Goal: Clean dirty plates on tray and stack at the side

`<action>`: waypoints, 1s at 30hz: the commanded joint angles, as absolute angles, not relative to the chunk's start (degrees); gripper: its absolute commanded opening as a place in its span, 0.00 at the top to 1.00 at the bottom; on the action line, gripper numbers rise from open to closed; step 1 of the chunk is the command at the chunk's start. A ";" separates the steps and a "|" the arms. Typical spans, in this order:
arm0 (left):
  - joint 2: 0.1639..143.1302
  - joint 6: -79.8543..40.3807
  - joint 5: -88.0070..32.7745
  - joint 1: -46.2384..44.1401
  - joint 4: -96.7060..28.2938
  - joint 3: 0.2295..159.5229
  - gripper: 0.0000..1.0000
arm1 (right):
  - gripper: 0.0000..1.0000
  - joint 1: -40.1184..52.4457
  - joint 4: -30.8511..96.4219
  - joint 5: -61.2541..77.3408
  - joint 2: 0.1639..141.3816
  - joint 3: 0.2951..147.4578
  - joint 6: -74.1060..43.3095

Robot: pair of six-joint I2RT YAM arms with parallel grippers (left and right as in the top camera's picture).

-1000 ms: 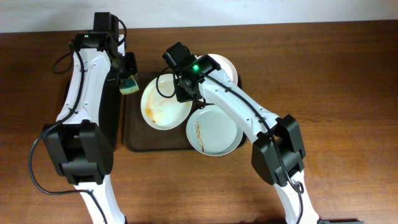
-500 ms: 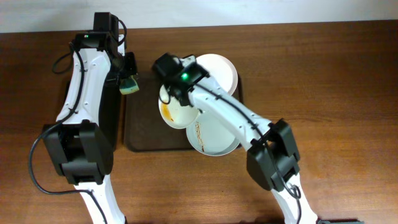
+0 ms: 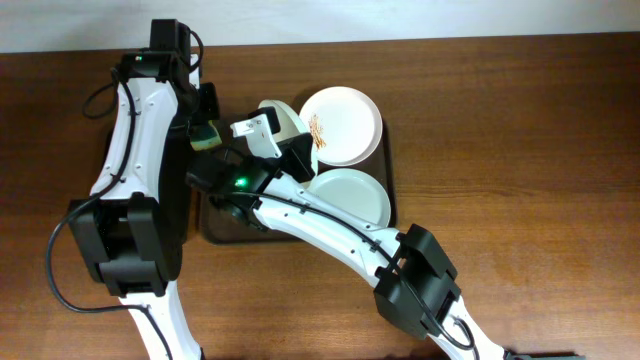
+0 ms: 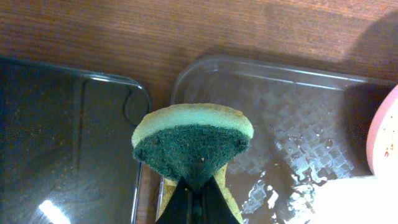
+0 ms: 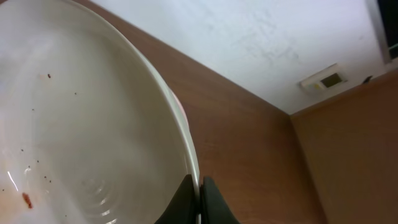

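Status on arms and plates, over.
Left fingers shut on sponge. Right fingers shut on dirty plate rim, lifted, tilted. Two plates on tray. Nothing between sponge and plate.

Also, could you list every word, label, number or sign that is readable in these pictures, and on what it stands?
No text can be read in any view.
Small pale box in the background of the right wrist view: it has a dark marking on its face, too small to read.
No lettering shows on the held plate, the tray or the sponge.
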State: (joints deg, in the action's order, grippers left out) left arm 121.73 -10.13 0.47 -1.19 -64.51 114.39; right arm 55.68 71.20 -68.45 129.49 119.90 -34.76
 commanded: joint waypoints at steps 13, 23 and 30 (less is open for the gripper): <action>121.19 -9.56 -25.82 -2.39 -61.65 103.24 0.99 | 0.96 49.87 72.86 -52.58 127.09 121.21 -54.46; 121.19 -7.57 -31.31 -5.45 -47.37 94.67 0.99 | 0.96 46.41 65.52 -33.54 127.09 121.21 -43.88; 121.19 -6.68 -31.35 -7.62 -41.82 86.56 0.99 | 0.96 45.25 65.25 -32.53 127.09 121.21 -43.72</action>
